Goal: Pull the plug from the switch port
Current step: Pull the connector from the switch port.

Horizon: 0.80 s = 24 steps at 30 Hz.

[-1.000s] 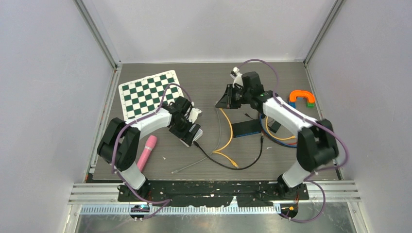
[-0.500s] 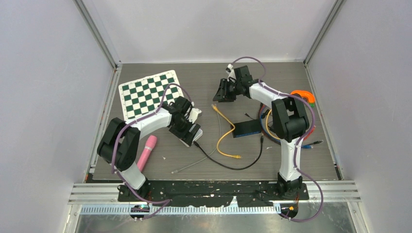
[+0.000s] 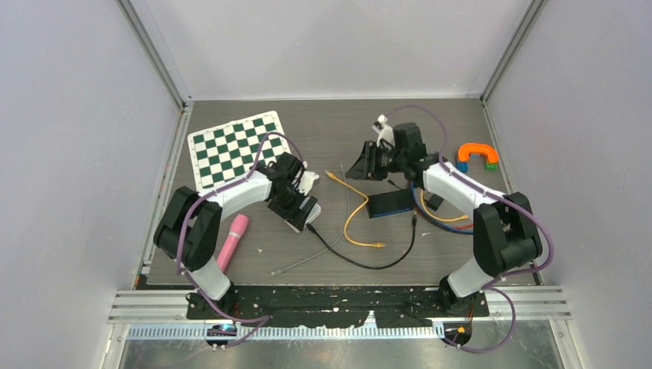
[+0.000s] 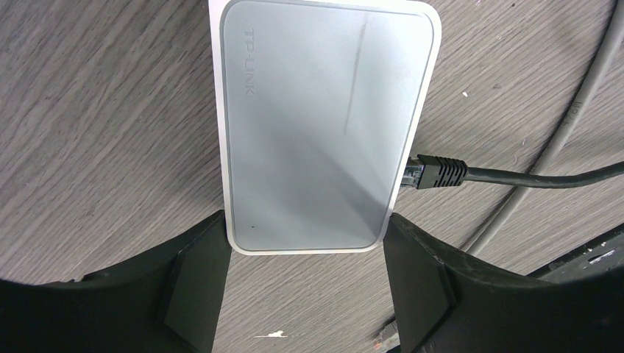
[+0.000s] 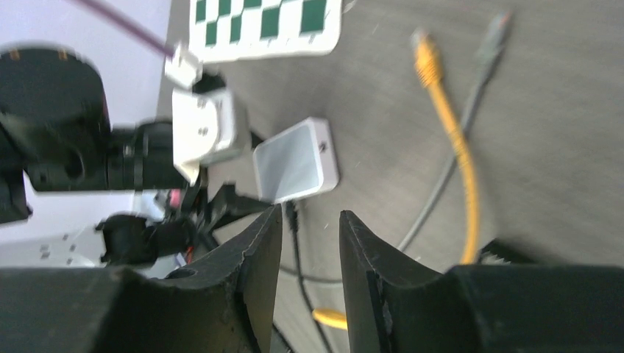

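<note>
A white TP-LINK switch [image 4: 320, 125] lies flat on the wooden table. My left gripper [image 4: 305, 224] is shut on its near end, one finger against each side. A black plug [image 4: 440, 173] sits in the port on the switch's right side, and its black cable [image 3: 346, 257] runs off across the table. In the top view the left gripper [image 3: 296, 206] covers most of the switch [image 3: 310, 213]. My right gripper [image 3: 363, 163] hovers to the right of it, open by a narrow gap and holding nothing. In its own view the right gripper [image 5: 310, 213] looks toward the switch [image 5: 296, 159].
A yellow cable [image 3: 354, 211] and a grey cable [image 3: 347, 196] lie loose between the arms. A dark switch box [image 3: 388, 202] with blue and yellow leads sits under the right arm. A chessboard mat [image 3: 234, 147] lies back left, a pink cylinder [image 3: 233, 238] front left, an orange horseshoe [image 3: 478, 154] back right.
The right gripper moved only a little. The yellow cable's upper end moved left and now lies on the table. The left arm stayed put.
</note>
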Motion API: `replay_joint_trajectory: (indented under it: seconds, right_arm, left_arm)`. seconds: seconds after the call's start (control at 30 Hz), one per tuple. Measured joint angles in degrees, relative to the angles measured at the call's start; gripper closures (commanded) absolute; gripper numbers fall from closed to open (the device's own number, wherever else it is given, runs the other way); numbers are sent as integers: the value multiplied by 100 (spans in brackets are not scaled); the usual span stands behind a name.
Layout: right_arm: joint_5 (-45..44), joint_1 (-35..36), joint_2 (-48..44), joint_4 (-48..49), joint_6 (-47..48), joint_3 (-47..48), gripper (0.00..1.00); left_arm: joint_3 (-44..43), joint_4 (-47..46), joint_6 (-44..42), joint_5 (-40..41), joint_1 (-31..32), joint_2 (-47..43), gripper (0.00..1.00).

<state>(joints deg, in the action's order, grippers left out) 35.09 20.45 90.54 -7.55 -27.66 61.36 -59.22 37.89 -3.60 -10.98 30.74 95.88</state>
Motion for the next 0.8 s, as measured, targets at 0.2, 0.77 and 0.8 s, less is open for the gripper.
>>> replay_joint_trajectory:
  seconds: [0.2, 0.77, 0.8]
  right_arm:
    - [289, 935, -122, 636, -557, -1154, 60]
    - [367, 1773, 667, 1093, -815, -1062, 60]
    - [365, 1784, 756, 1093, -813, -1010, 60]
  left_arm:
    - [0, 7, 15, 2, 0, 0, 28]
    - [-81, 85, 59, 48, 0, 4, 25]
    - [-94, 111, 59, 48, 0, 15, 24]
